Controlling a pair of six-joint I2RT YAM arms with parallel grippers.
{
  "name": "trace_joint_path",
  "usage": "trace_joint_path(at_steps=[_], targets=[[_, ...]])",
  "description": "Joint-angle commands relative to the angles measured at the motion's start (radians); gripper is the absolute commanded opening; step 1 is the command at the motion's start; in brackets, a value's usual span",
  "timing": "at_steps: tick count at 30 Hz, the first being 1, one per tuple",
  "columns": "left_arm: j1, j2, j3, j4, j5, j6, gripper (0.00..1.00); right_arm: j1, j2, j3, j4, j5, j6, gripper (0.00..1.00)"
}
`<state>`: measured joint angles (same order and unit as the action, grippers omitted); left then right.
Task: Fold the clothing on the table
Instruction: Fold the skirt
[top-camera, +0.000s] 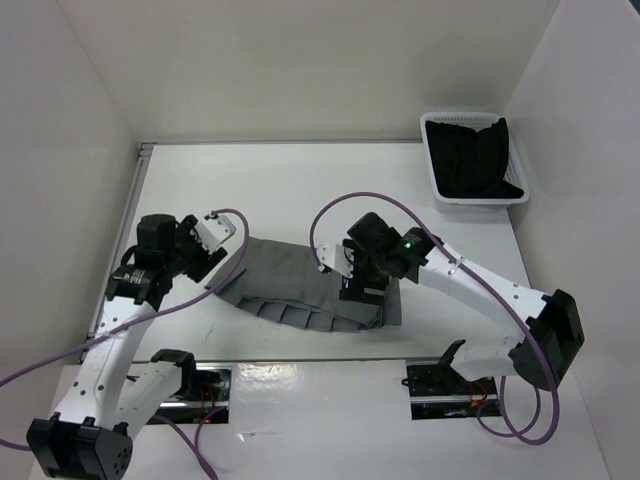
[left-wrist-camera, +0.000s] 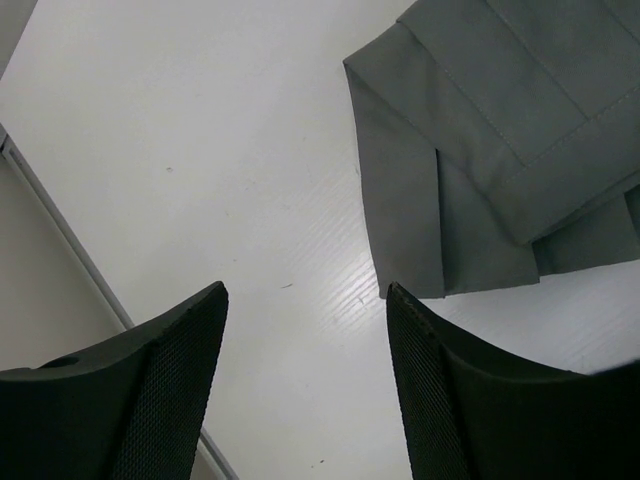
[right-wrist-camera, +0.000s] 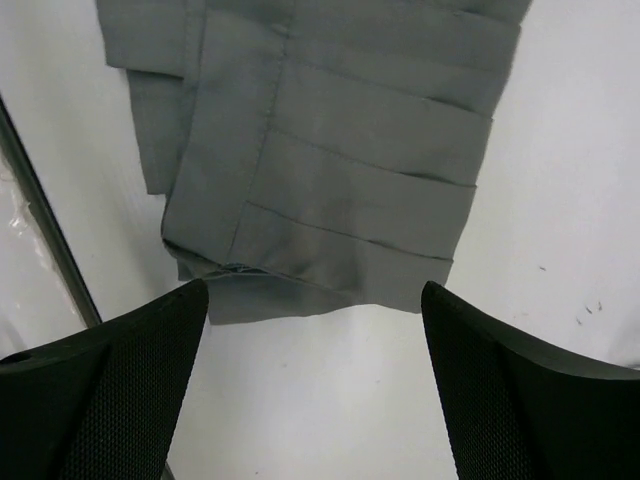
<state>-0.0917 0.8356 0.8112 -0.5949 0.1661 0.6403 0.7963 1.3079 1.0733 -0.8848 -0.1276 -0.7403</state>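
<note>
Your left fingers (left-wrist-camera: 170, 390): released, empty, beside skirt (left-wrist-camera: 480, 130) corner | your right fingers (right-wrist-camera: 500, 380): released, empty, at skirt's end | skirt lies on worktop (top-camera: 300, 190)

The left arm (top-camera: 105, 345) is leaning forward from its base and bending inward at the wrist. The left gripper (left-wrist-camera: 305, 300) is pointing downward, its jaws standing wide apart. The right arm (top-camera: 480, 285) is stretching leftward toward the middle. The right gripper (right-wrist-camera: 315, 295) is hanging downward, its black fingers (right-wrist-camera: 110, 390) spreading wide.
</note>
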Motion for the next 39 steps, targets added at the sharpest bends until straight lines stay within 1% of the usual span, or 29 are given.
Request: trace_joint_path(at_steps=[1, 2, 3, 5, 6, 7, 9, 11, 12, 13, 14, 15, 16, 17, 18, 20, 21, 24, 28, 32, 36, 39], targets=[[0.007, 0.003, 0.009, 0.069, -0.008, -0.063, 0.72, 0.007, -0.059, -0.013, 0.093, 0.081, 0.071, 0.92], [0.007, 0.014, 0.020, 0.069, -0.008, -0.100, 0.74, -0.002, -0.070, -0.024, 0.157, 0.120, 0.115, 0.93], [0.007, 0.031, 0.020, 0.078, -0.017, -0.116, 0.74, -0.012, -0.070, -0.024, 0.177, 0.120, 0.134, 0.93], [0.007, 0.107, 0.064, 0.069, -0.029, -0.166, 0.81, -0.058, -0.070, 0.002, 0.188, 0.132, 0.194, 0.93], [0.007, 0.172, 0.080, 0.054, -0.030, -0.181, 0.85, -0.075, -0.038, 0.014, 0.188, 0.132, 0.212, 0.93], [0.007, 0.204, 0.095, 0.053, -0.043, -0.197, 0.93, -0.091, -0.024, 0.026, 0.188, 0.132, 0.249, 0.93], [0.007, 0.278, 0.133, 0.034, -0.071, -0.250, 0.99, -0.112, 0.019, 0.027, 0.201, 0.157, 0.283, 0.94], [0.007, 0.319, 0.164, 0.012, -0.111, -0.312, 0.99, -0.112, 0.086, 0.036, 0.185, 0.158, 0.329, 0.98], [0.007, 0.319, 0.183, 0.003, -0.123, -0.336, 0.99, -0.112, 0.114, 0.048, 0.175, 0.149, 0.349, 0.98], [0.016, 0.333, 0.225, -0.008, -0.135, -0.362, 0.99, -0.112, 0.144, 0.063, 0.161, 0.132, 0.366, 0.99], [0.035, 0.344, 0.252, -0.041, -0.135, -0.410, 0.99, -0.112, 0.177, 0.103, 0.127, 0.106, 0.387, 0.99], [0.049, 0.344, 0.279, -0.060, -0.135, -0.431, 0.99, -0.112, 0.239, 0.123, 0.116, 0.056, 0.401, 0.99], [0.064, 0.356, 0.328, -0.077, -0.135, -0.454, 0.99, -0.112, 0.269, 0.160, 0.116, 0.034, 0.424, 0.99], [0.096, 0.356, 0.350, -0.115, -0.135, -0.493, 0.99, -0.088, 0.296, 0.177, 0.104, 0.020, 0.438, 0.99], [0.113, 0.356, 0.368, -0.134, -0.116, -0.505, 0.99, -0.072, 0.348, 0.192, 0.104, 0.020, 0.456, 0.99], [0.145, 0.356, 0.391, -0.176, -0.062, -0.524, 0.99, -0.042, 0.382, 0.227, 0.104, 0.039, 0.485, 0.99], [0.171, 0.347, 0.391, -0.177, -0.045, -0.536, 0.99, -0.020, 0.395, 0.228, 0.122, 0.049, 0.501, 0.99], [0.194, 0.304, 0.379, -0.203, -0.002, -0.545, 0.99, -0.020, 0.419, 0.249, 0.136, 0.046, 0.510, 0.99], [0.195, 0.240, 0.335, -0.203, -0.002, -0.570, 0.99, 0.001, 0.430, 0.258, 0.136, 0.011, 0.522, 0.99], [0.219, 0.203, 0.313, -0.183, -0.002, -0.593, 0.99, 0.041, 0.450, 0.248, 0.150, 0.032, 0.541, 0.99], [0.247, 0.203, 0.266, -0.154, 0.007, -0.593, 0.99, 0.052, 0.525, 0.260, 0.173, 0.043, 0.578, 0.99], [0.294, 0.214, 0.238, -0.114, 0.041, -0.593, 0.99, 0.061, 0.591, 0.283, 0.182, 0.034, 0.590, 0.99]])
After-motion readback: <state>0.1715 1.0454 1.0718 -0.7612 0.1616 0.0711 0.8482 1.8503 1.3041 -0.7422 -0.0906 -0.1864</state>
